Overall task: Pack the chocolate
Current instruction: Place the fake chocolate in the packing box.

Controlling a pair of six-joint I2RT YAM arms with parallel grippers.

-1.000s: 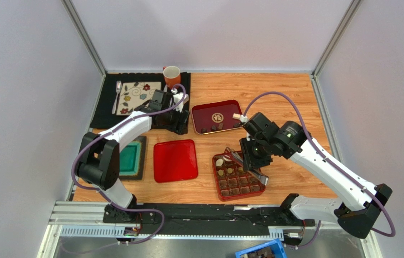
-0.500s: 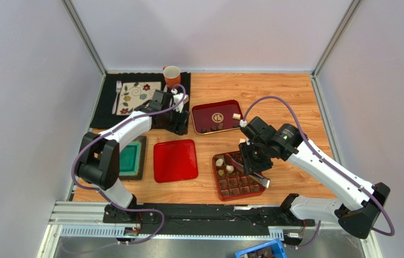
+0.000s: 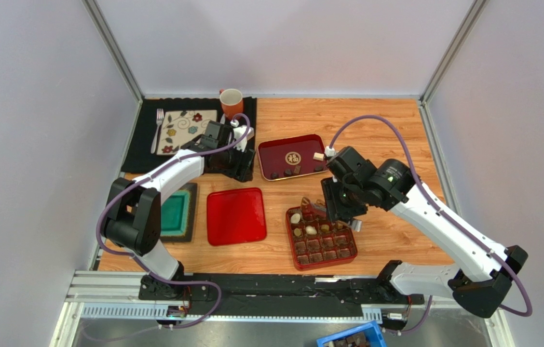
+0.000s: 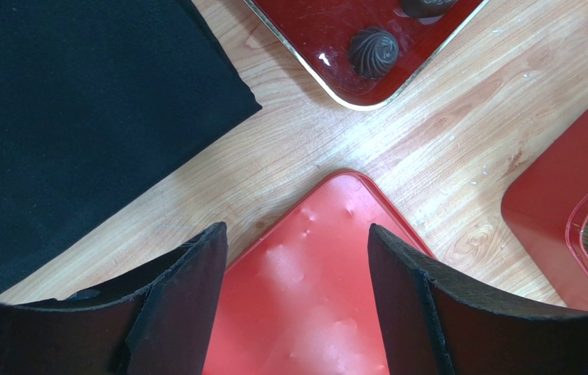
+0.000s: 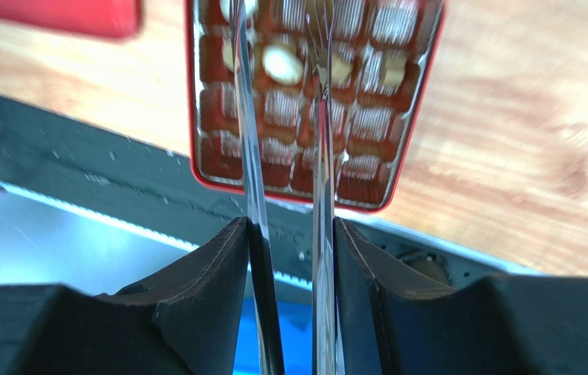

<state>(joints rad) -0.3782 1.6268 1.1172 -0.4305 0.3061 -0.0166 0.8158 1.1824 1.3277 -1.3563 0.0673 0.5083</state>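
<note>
The chocolate is split between two places. Dark pieces [image 3: 287,172] and a white square [image 3: 318,155] lie in the dark red tray [image 3: 293,144]. Cream pieces [image 3: 311,230] and brown ones sit in the red gridded box [image 3: 351,254]. My right gripper [image 3: 340,206] is shut on metal tongs [image 5: 321,156]; the blades reach over the box [image 5: 411,109], apart, beside a cream piece [image 5: 281,64], with nothing between them. My left gripper [image 4: 297,258] hangs open over a corner of the red lid [image 4: 313,312], near a dark swirl chocolate [image 4: 374,51].
A black mat [image 3: 137,155] at the back left carries a patterned plate [image 3: 184,121], a fork [image 3: 159,126] and an orange mug [image 3: 231,102]. A green square plate lies left of the red lid [image 3: 236,215]. A blue bin [image 3: 351,338] sits below the table's near edge.
The right arm has drawn the tongs back and up from the box while the blades spread. A cream piece now lies in the box where the tips were. The left arm is still.
</note>
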